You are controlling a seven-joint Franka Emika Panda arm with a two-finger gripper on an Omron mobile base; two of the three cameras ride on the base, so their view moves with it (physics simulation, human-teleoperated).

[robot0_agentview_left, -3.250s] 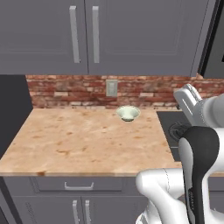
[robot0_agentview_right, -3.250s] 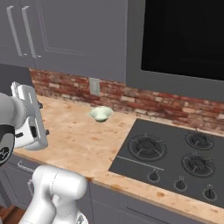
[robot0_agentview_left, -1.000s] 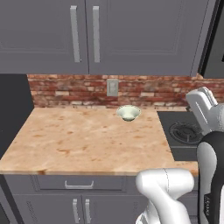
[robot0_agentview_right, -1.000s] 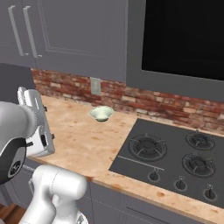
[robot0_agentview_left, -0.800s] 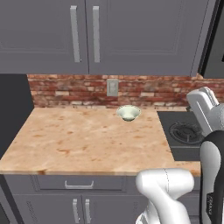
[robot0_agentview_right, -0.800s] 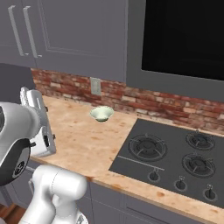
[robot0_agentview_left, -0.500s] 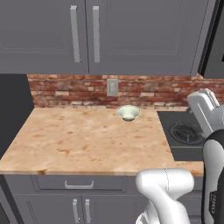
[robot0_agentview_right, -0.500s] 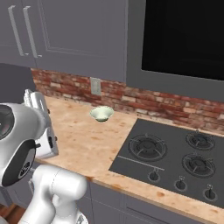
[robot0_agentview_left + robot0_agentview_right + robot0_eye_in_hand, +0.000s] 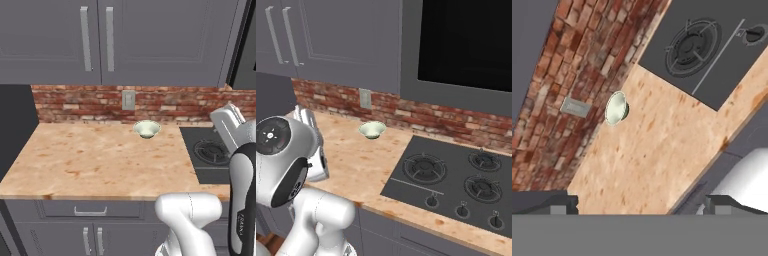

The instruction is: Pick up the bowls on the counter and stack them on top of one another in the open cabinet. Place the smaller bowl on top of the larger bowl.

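The smaller bowl (image 9: 146, 128) (image 9: 372, 130) (image 9: 616, 108), pale greenish-white, sits upright at the back of the counter (image 9: 95, 160) (image 9: 356, 165) (image 9: 647, 150), just under a wall outlet. My gripper (image 9: 640, 204) hangs well above the counter's front edge, far from the bowl. It is open, its two dark fingertips (image 9: 554, 202) wide apart with nothing between them. The larger bowl is out of view. A dark panel (image 9: 15, 125) closes the counter's left end; I cannot tell whether it belongs to the open cabinet.
A black gas cooktop (image 9: 212, 152) (image 9: 456, 175) (image 9: 697, 45) adjoins the counter on the right. A red brick backsplash (image 9: 75, 102) runs behind. Grey twin-door wall cabinets (image 9: 100, 40) hang above, and a black appliance front (image 9: 466, 40) sits over the cooktop.
My arm has swung slowly, the hand drifting right in the left base view and right and slightly down in the right base view. The bowl stays put and the gripper stays open.
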